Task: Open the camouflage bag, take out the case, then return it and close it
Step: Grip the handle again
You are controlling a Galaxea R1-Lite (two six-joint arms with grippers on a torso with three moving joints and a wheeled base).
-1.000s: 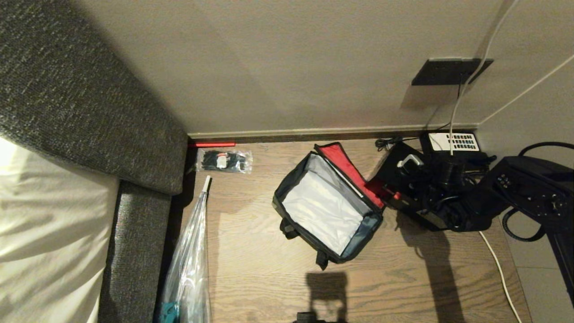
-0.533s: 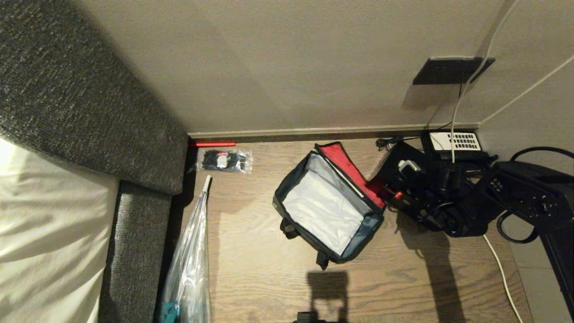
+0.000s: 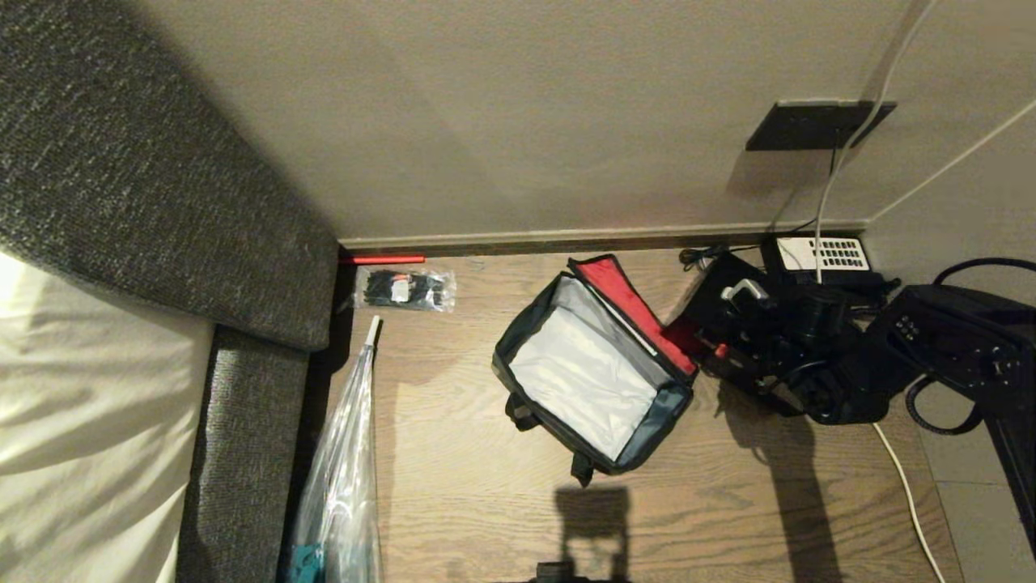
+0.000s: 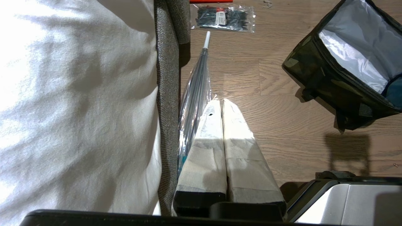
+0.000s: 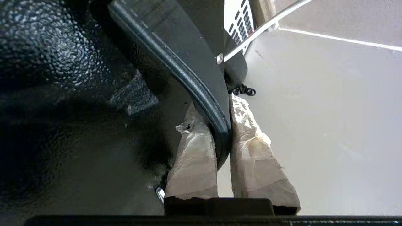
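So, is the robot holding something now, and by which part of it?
Yes. The right tool is shut on the case, pinching its raised rim at the edge. The left tool is shut on nothing.

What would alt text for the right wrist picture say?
Two tape-wrapped fingers of the right gripper pinch the rim of the black case, which fills the picture's dark side. Beyond it show a telephone keypad and a pale wall.
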